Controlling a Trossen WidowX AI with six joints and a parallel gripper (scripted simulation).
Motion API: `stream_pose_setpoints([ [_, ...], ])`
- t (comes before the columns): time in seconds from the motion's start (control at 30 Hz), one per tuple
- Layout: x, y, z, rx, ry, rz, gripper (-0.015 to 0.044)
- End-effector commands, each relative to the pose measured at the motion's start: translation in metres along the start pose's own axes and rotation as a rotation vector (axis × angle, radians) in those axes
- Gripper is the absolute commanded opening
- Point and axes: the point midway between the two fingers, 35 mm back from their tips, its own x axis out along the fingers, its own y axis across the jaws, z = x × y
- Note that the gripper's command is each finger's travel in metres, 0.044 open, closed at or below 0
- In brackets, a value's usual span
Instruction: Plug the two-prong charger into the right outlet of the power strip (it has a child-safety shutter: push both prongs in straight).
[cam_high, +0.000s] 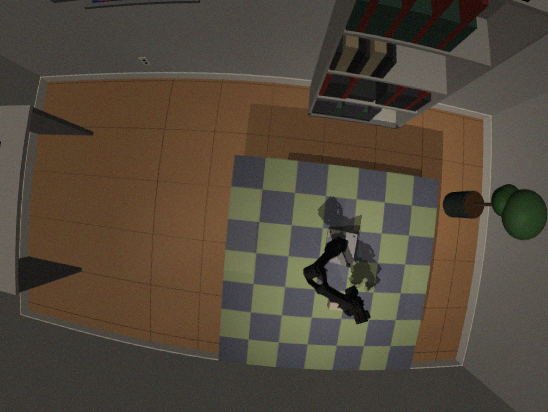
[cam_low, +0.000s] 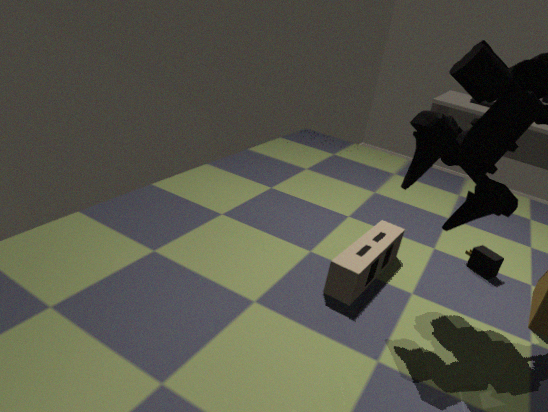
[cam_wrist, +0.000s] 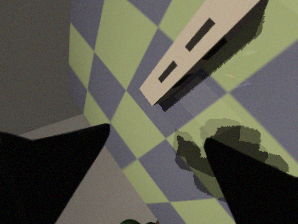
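The black charger (cam_low: 484, 262) lies on the checkered mat with its brass prongs toward the power strip. The arm seems to hide it in the top view, and it is not in the wrist view. The beige power strip (cam_low: 342, 285) (cam_wrist: 155, 94) stands on the mat, with two dark slots in its top and two dark openings along one long side. In the top view only an end of the power strip (cam_high: 333, 305) shows beside the arm. My gripper (cam_low: 424, 208) (cam_wrist: 157, 135) is open and empty, tilted down, in the air above the mat.
The arm (cam_high: 314, 274) rises from a light base plate (cam_high: 354, 241) on the mat (cam_high: 249, 171). An orange-brown block (cam_low: 541, 312) is cut off at the right edge of the exterior view, beyond the charger. A shelf (cam_high: 314, 97) and a potted plant (cam_high: 456, 204) stand off the mat.
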Motion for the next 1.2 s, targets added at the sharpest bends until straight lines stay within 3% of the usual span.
stream_pose_setpoints([
  [0.0,-0.003,-0.029,0.023,-0.062,-0.032,-0.098,0.044],
  [0.73,-0.049,-0.174,0.096,-0.396,0.0,-0.584,0.044],
  [1.17,-0.058,-0.195,0.106,-0.45,0.031,-0.653,0.044],
])
